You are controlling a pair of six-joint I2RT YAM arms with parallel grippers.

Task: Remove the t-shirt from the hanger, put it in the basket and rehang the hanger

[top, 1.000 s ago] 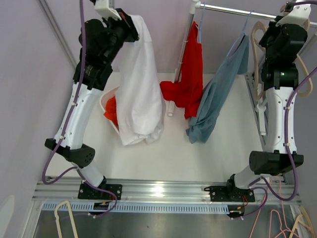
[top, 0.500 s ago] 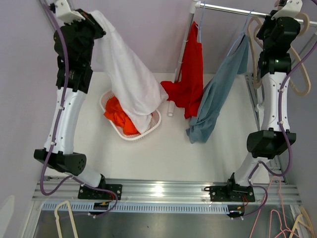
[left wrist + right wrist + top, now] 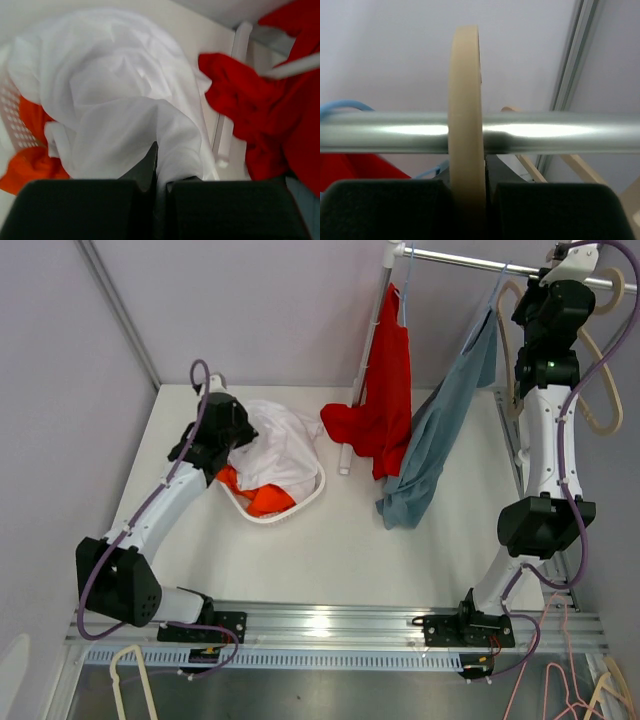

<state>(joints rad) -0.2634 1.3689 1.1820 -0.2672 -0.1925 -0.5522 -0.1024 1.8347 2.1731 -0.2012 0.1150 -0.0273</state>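
Observation:
The white t-shirt lies bunched in the white basket, off any hanger. My left gripper is low at the basket's left side, shut on a fold of the white t-shirt; its jaws pinch the fabric. My right gripper is high at the rail's right end, shut on a bare beige hanger. In the right wrist view the beige hanger hooks over the metal rail between the jaws.
An orange cloth lies in the basket under the white shirt. A red shirt and a grey-blue shirt hang from the rail. Loose hangers lie at the near edge.
My left arm has swung down from high up and lowered the white t-shirt into the basket. My right gripper has come down slightly to the rail with the beige hanger.

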